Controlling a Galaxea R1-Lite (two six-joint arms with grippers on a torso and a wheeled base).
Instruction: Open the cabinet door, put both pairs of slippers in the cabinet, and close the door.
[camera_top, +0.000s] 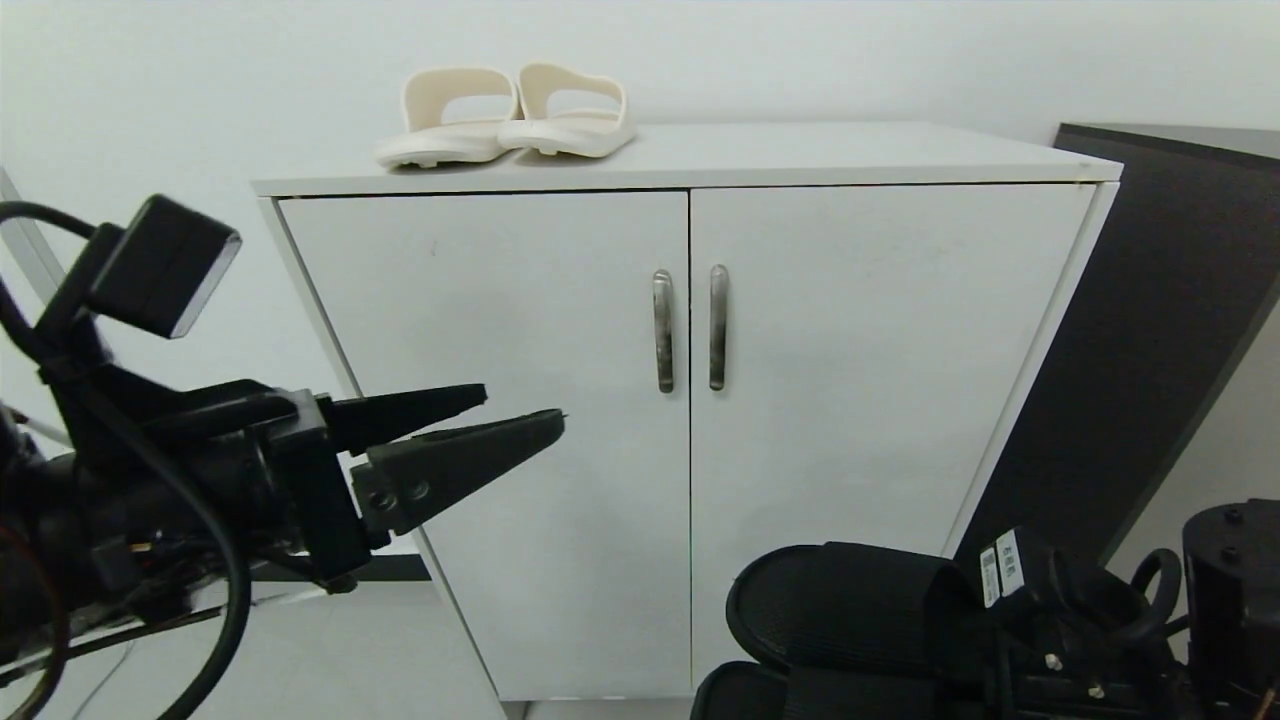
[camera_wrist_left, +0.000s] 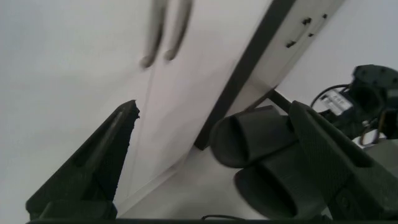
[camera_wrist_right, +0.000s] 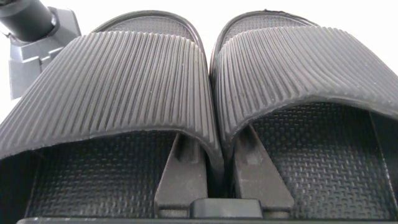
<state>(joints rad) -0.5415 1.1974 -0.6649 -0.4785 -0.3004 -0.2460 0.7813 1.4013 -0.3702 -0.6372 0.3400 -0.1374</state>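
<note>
You are looking at a white cabinet (camera_top: 850, 152) that is carrying one pair of cream slippers (camera_top: 508, 122) on its flat top. The slippers are lying side by side, touching, toward the top's left rear part. Below, both doors (camera_top: 500, 400) are sitting shut, their two metal handles (camera_top: 663, 330) standing upright just beside each other. The cabinet is standing on a pale floor (camera_top: 350, 650).

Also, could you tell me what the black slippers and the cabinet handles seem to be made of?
The black slippers look like matte rubber or foam: ribbed straps, textured footbeds. The cabinet handles seem brushed metal, given their dull grey sheen.
</note>
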